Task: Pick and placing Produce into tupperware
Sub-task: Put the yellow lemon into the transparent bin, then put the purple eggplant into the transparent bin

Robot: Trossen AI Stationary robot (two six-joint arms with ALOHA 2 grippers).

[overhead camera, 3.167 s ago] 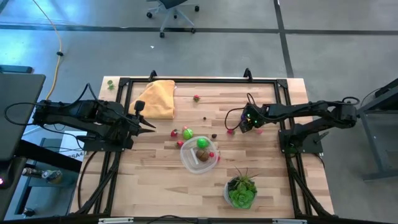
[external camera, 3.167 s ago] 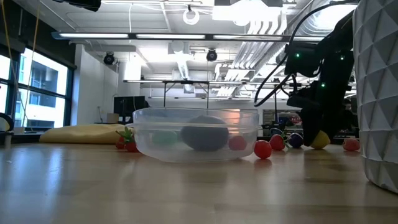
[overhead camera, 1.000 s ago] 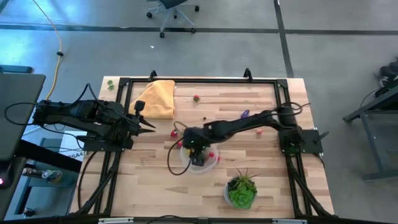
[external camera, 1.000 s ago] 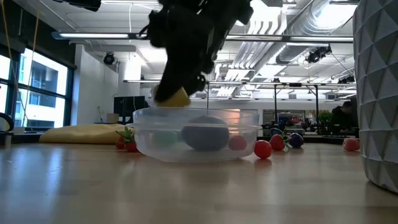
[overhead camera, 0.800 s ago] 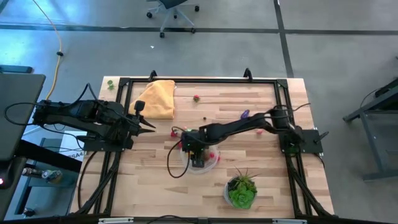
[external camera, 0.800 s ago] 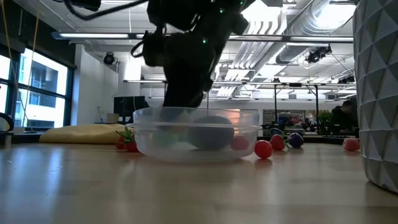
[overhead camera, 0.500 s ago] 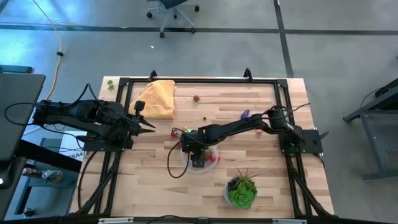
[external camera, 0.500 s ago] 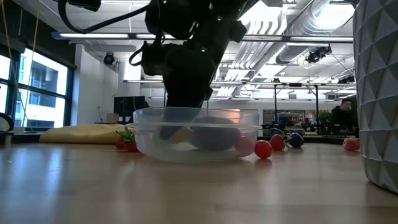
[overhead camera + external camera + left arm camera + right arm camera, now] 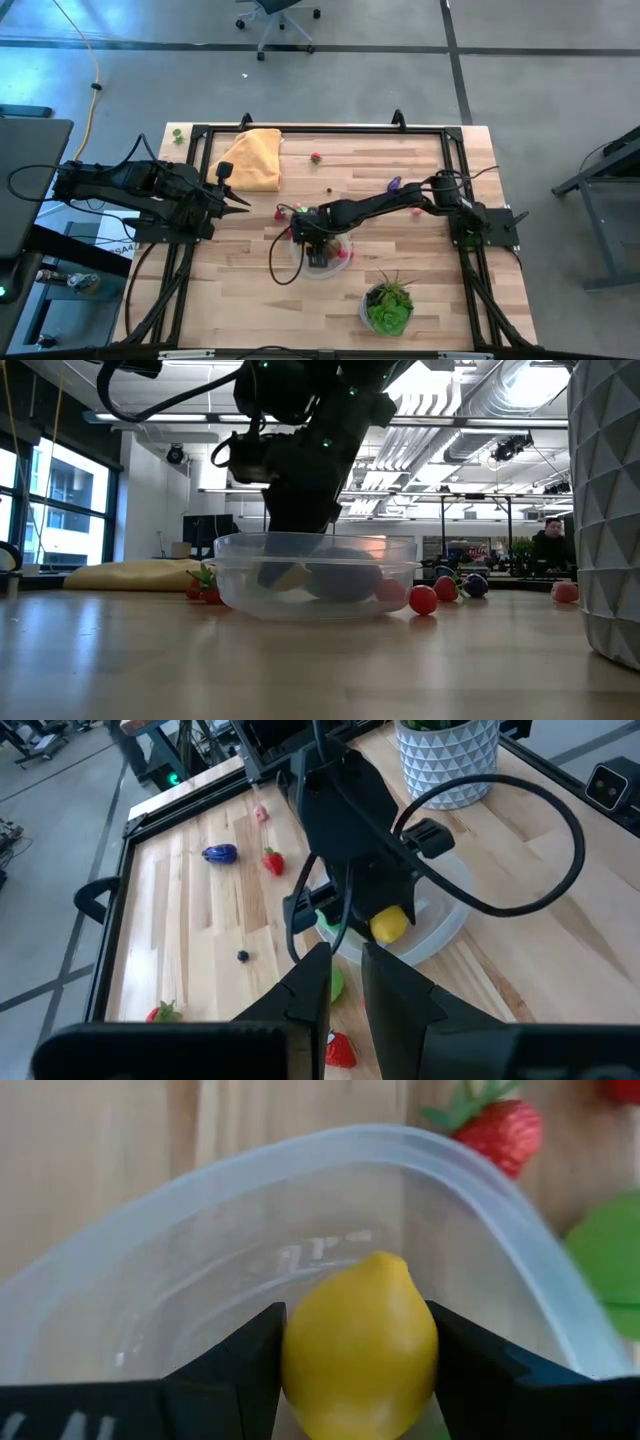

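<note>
A yellow toy lemon point(image 9: 360, 1345) is held between the fingers of the right gripper point(image 9: 355, 1370), which is lowered into the clear round tupperware point(image 9: 322, 256) near the middle of the table; it is gripped, not yet let go. In the low view the lemon point(image 9: 287, 574) sits low inside the container wall, so the step in hand is judged to be the release. The left gripper point(image 9: 245, 201) waits well apart at the left edge of the table, its fingers point(image 9: 318, 982) drawn close together with nothing between them.

Some of the task appears done: a dark rounded piece point(image 9: 345, 573) and a reddish piece point(image 9: 388, 592) are seen through the tupperware wall. A good deal is left. Still on the boards are a purple piece point(image 9: 393, 183), a red piece point(image 9: 316, 156) near the far rail, a strawberry point(image 9: 273, 862), a bright green piece point(image 9: 332, 985) just beside the container, another strawberry point(image 9: 340, 1049) and a small pink piece point(image 9: 261, 814). In the low view, several loose pieces point(image 9: 423, 599) are seen outside the container.

The table point(image 9: 250, 290) is of pale wooden boards inside a black frame. A yellow cloth point(image 9: 254, 158) lies at the far left corner, and a potted plant point(image 9: 388, 305) in a white faceted pot stands near the front. Around it lies a grey concrete floor point(image 9: 540, 90) with an office chair point(image 9: 280, 14); beyond, ceiling lights, ducts and a person point(image 9: 547, 550) are visible.
</note>
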